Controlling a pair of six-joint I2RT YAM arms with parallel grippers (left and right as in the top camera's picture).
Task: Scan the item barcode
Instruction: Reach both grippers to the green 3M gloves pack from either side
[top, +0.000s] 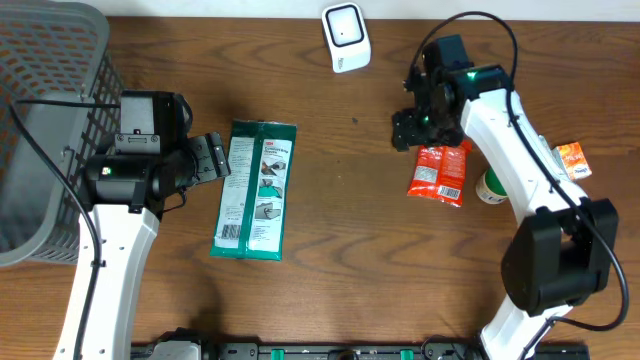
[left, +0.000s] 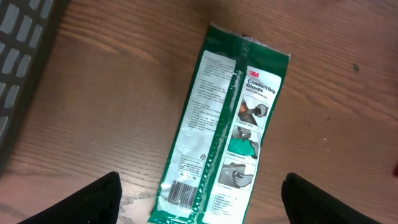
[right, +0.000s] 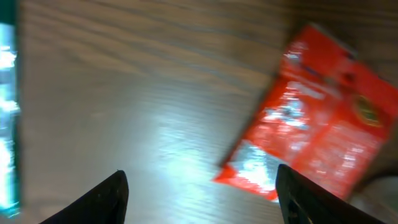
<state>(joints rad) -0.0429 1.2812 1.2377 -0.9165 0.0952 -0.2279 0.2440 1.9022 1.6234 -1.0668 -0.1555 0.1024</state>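
A green and white glove packet (top: 256, 190) lies flat on the wooden table, its barcode (left: 180, 194) facing up at the near end. My left gripper (top: 214, 158) hovers at the packet's left edge, open; in the left wrist view the left gripper (left: 202, 205) has the barcode end between its spread fingers, not touching. A red snack packet (top: 438, 172) lies flat at the right. My right gripper (top: 408, 128) is open just up and left of it. In the blurred right wrist view the right gripper (right: 202, 199) holds nothing above the red packet (right: 317, 124). A white scanner (top: 345, 37) stands at the back.
A grey mesh basket (top: 50, 100) fills the far left. A round white and green container (top: 490, 187) and a small orange packet (top: 572, 160) lie beside the right arm. Bare wood spans the space between the two packets.
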